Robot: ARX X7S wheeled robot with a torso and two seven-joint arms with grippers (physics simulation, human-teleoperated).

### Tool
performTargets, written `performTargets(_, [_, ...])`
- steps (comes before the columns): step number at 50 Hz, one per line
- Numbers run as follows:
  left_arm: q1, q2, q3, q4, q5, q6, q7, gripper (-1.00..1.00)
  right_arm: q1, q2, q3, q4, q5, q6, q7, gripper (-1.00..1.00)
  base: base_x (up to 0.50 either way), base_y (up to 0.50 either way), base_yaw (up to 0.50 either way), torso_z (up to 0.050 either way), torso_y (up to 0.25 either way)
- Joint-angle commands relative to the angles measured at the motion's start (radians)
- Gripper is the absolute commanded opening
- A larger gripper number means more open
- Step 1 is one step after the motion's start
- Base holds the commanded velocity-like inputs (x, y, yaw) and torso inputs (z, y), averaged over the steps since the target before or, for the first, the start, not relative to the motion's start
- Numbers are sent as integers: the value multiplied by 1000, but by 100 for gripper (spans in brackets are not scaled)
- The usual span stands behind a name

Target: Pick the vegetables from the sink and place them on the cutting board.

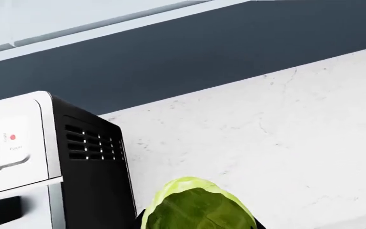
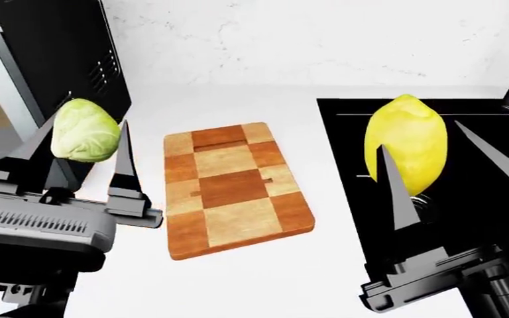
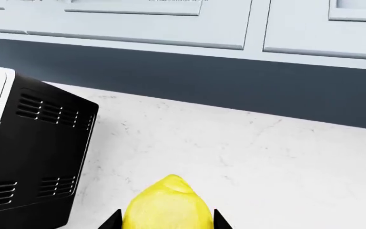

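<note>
Cabbage (image 2: pixel 85 130) and lemon (image 2: pixel 405 147), each pinched aloft in a narrowed pincer, left (image 2: pixel 79 156) and right (image 2: pixel 445 162): likely to roll off the cutting board (image 2: pixel 231 189) if dropped high.

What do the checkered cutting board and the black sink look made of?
Checkered rectangular cutting board: looks like wood, light and reddish-brown blocks joined together, faint grain, satin finish. Black rectangular sink: material unclear; matte black with little shine, possibly composite or coated metal.

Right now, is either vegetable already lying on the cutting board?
No: the cutting board is bare; cabbage and lemon sit in raised pincers.
</note>
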State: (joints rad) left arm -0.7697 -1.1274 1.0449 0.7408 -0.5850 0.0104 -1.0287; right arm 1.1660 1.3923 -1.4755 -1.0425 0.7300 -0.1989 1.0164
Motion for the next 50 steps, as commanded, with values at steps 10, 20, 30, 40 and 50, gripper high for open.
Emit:
performTargets(10, [-217,181,29,-3,-287,-277,175,-100,116,-29,-99,2,10,16,17,-100,0,0,0,0,0])
performTargets(20, [-345,259,3,-57,-423,-385,198,-100,129,-36,-114,3,16,27,21,-100,0,0,0,2,1])
performTargets(30, [-435,324,-36,-268,-640,-452,270,-100,122,-29,-123,24,31,-18,8,-100,0,0,0,0,0])
performTargets(40, [-463,404,-14,-453,-682,-500,337,-100,119,-34,-127,34,35,-29,-2,-100,0,0,0,0,0])
performTargets(50, [-453,456,5,-588,-677,-505,385,-100,113,-27,-131,47,37,-56,-11,-100,0,0,0,0,1])
